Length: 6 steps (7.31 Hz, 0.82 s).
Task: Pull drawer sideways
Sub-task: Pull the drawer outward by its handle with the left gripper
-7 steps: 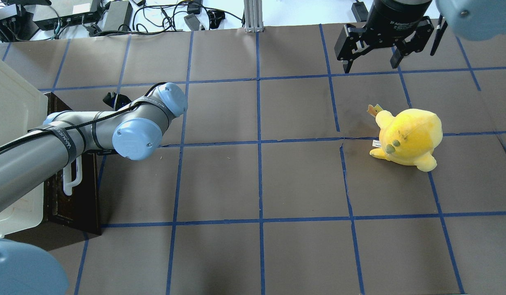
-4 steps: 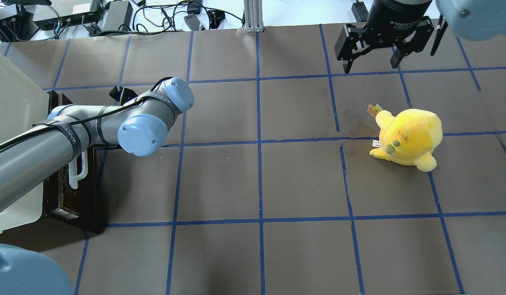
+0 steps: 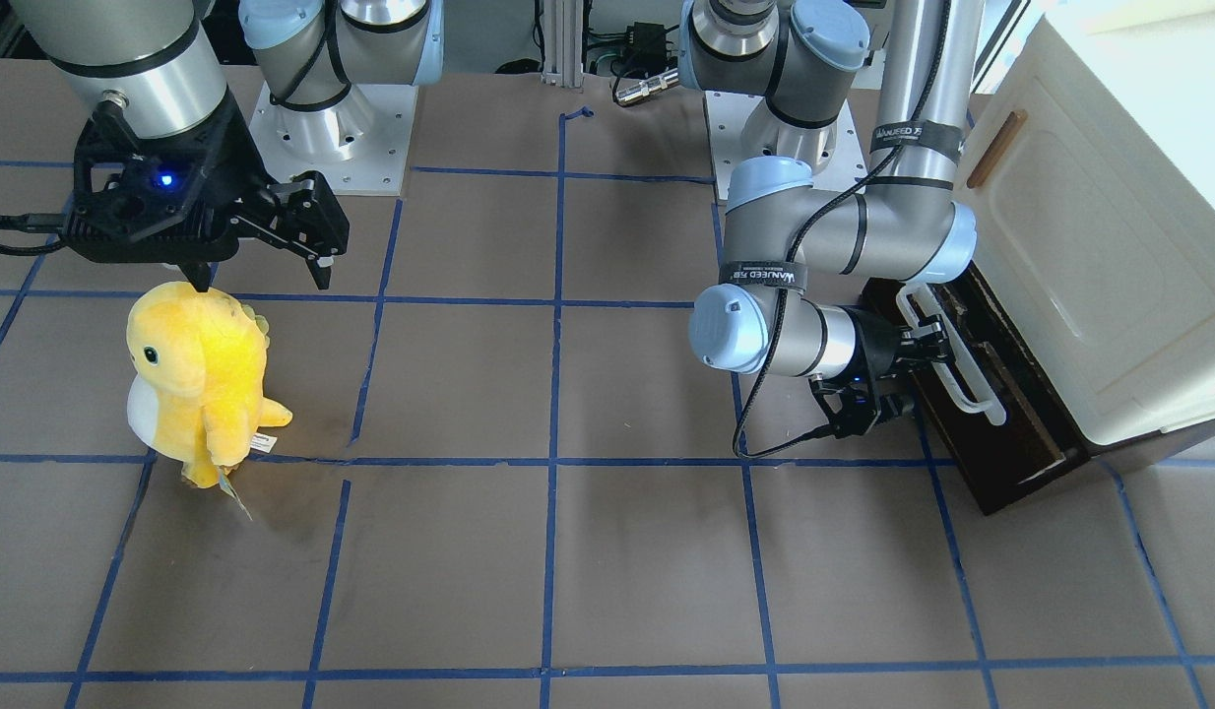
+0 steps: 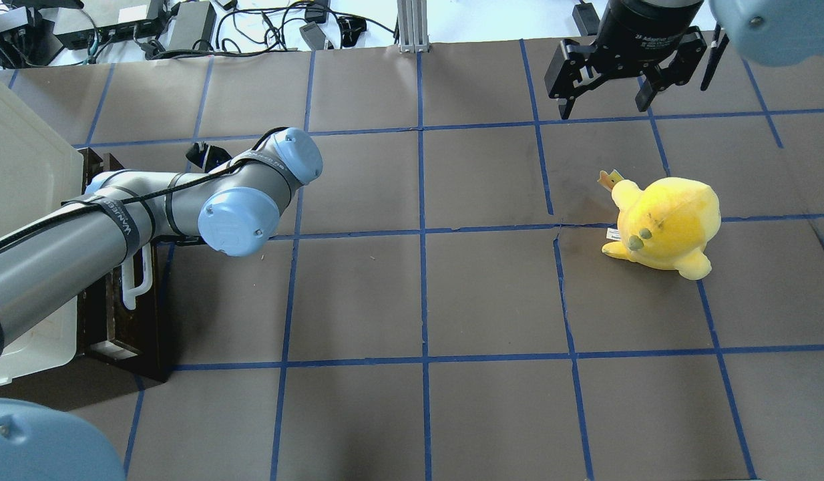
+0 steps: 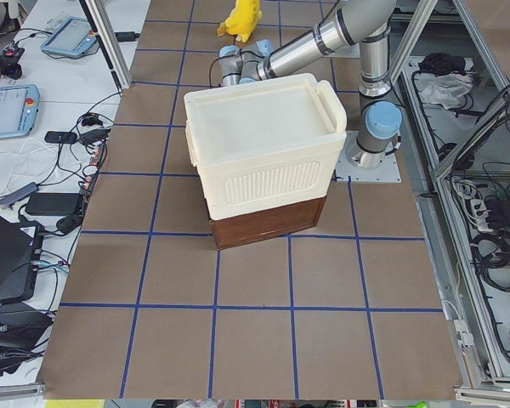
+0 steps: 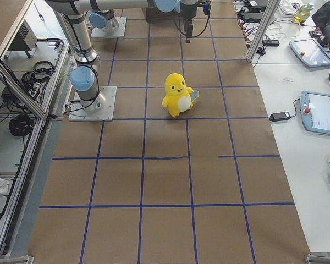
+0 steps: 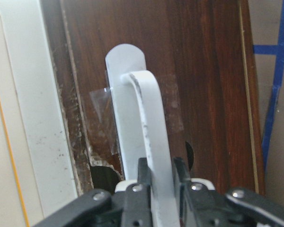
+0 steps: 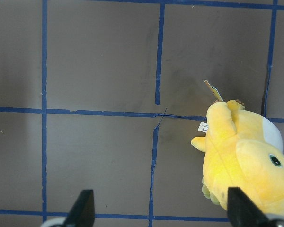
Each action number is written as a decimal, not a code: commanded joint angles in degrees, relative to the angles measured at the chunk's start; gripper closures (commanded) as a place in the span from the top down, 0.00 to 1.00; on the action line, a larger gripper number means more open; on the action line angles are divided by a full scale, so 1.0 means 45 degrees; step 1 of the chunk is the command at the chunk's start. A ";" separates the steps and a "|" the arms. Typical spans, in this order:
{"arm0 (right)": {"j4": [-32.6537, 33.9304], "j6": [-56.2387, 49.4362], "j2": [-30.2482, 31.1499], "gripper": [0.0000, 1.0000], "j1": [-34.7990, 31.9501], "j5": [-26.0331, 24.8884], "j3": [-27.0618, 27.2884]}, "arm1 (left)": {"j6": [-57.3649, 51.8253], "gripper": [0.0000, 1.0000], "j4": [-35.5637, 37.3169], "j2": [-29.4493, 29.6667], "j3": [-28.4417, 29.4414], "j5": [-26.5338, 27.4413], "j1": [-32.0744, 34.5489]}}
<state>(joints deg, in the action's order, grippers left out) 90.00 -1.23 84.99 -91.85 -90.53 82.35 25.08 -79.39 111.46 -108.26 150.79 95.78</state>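
At the far left the drawer (image 4: 145, 321) sits partly out of the cream cabinet (image 4: 25, 167); my left gripper (image 7: 160, 177) is clamped on its white bar handle (image 7: 154, 137) to drag it rightward. My right gripper (image 4: 603, 100) hangs spread and idle near the yellow plush (image 4: 662, 224), clear of the pull

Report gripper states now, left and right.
Left gripper: shut on the long white bar handle of the dark brown wooden drawer.
Right gripper: open, holding nothing.
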 commanded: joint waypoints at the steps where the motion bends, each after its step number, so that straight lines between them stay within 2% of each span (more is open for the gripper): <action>1: 0.0000 -0.0019 0.0000 1.00 0.0000 0.0000 0.0000 | -0.0008 0.23 0.0063 0.0017 -0.0005 -0.0188 0.0062; 6: 0.0000 0.0000 0.0000 1.00 0.0000 0.0000 0.0000 | -0.0008 0.23 0.0102 0.0037 0.0053 -0.0617 0.0785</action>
<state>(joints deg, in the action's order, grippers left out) 90.00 -1.23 84.99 -91.85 -90.53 82.35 25.05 -78.98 111.61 -108.15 148.49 98.79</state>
